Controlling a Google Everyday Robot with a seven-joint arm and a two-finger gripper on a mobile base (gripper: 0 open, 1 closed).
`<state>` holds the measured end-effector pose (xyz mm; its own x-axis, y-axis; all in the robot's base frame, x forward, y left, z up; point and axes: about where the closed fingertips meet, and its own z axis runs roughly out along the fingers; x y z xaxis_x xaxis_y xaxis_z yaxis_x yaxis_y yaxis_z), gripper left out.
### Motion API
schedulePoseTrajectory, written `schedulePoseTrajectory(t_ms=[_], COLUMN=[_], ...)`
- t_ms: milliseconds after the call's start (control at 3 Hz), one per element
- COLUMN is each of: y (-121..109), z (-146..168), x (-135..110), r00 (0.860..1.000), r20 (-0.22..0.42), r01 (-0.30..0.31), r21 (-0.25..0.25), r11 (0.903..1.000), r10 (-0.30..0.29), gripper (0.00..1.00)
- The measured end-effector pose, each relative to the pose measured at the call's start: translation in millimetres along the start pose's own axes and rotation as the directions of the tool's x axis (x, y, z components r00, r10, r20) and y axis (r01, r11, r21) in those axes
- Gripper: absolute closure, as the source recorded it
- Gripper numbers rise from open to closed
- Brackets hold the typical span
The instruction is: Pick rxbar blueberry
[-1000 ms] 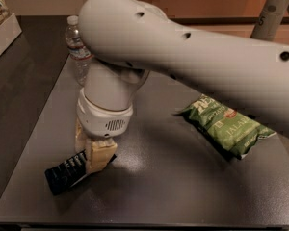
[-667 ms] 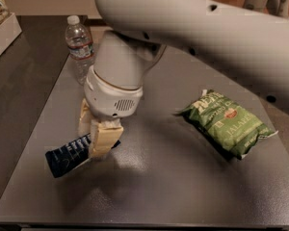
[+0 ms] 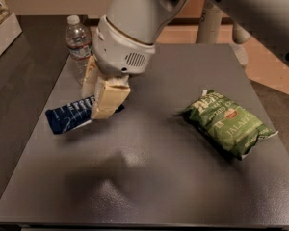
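The rxbar blueberry [image 3: 70,114] is a flat navy-blue bar with white lettering. It sticks out to the left from between my gripper's tan fingers [image 3: 108,97] and hangs above the grey table, left of centre. My gripper [image 3: 100,91] is shut on the bar's right end. The white wrist and arm rise from it toward the upper right, and the fingers hide only part of the bar.
A clear plastic water bottle [image 3: 79,46] stands just behind the gripper at the back left. A green chip bag [image 3: 227,123] lies at the right. The grey table [image 3: 149,182] has its front edge near the bottom. A white box [image 3: 1,28] sits at far left.
The gripper has risen and moved back with the bar in it. The bar has lifted off the table and swung up with the arm.
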<state>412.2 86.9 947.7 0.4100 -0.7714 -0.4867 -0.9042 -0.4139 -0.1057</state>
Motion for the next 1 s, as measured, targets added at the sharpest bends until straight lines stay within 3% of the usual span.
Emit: schedulePoseTrajectory(t_ms=[667,1000], y=[-29.3,-29.3], z=[-50.3,-50.3], x=[-3.2,-3.2], r00=[1.0,1.0], r20=[0.0,0.0], r01=[0.013,0.014], r21=[0.111,0.111], r11=[0.9938,0.9937], r10=[-0.014,-0.014], gripper=[1.0,1.0])
